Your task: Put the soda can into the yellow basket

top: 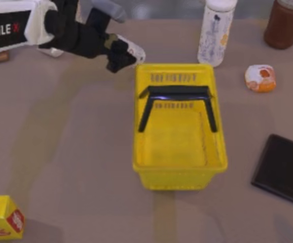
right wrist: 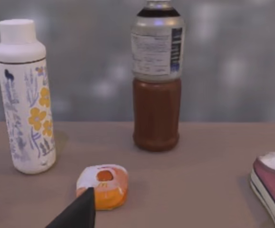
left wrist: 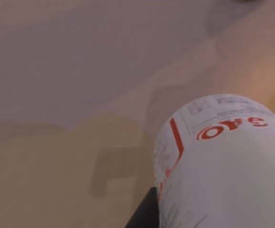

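The soda can is white with red print and is held off the table just beyond the back left corner of the yellow basket. My left gripper is shut on it. In the left wrist view the soda can fills the near side, with a black finger against it. The basket stands mid-table with its black handle lying across the back half, and nothing is inside. My right arm is out of the top view; only a black edge of the right gripper shows in its wrist view.
A white flowered bottle and a brown sauce bottle stand at the back right. An orange-and-white round item lies right of the basket, a black flat pad at the right edge, a yellow box at front left. A pink shoe shows in the right wrist view.
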Controlling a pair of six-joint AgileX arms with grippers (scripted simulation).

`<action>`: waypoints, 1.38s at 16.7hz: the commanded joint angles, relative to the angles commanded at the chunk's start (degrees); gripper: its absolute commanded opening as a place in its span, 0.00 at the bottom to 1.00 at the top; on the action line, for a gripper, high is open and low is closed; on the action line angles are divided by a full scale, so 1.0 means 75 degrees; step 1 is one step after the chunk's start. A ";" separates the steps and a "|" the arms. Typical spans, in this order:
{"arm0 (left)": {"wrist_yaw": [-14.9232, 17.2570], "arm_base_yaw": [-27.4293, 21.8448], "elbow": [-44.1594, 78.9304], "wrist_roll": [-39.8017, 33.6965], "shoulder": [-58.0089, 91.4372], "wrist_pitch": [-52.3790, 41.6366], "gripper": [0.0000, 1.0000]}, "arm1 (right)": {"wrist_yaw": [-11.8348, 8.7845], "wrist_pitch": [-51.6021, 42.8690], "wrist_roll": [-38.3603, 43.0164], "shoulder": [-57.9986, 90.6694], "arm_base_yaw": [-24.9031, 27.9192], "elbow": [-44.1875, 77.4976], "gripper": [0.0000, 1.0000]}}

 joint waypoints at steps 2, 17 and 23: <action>0.1022 -0.0080 -0.0509 -0.0480 -0.0165 0.1572 0.00 | 0.0000 0.0000 0.0000 0.0000 0.0000 0.0000 1.00; 0.5353 -0.0393 -0.2636 -0.2383 -0.1446 0.7855 0.00 | 0.0000 0.0000 0.0000 0.0000 0.0000 0.0000 1.00; 0.5338 -0.0291 -0.2751 -0.2366 -0.0980 0.8413 0.00 | 0.0000 0.0000 0.0000 0.0000 0.0000 0.0000 1.00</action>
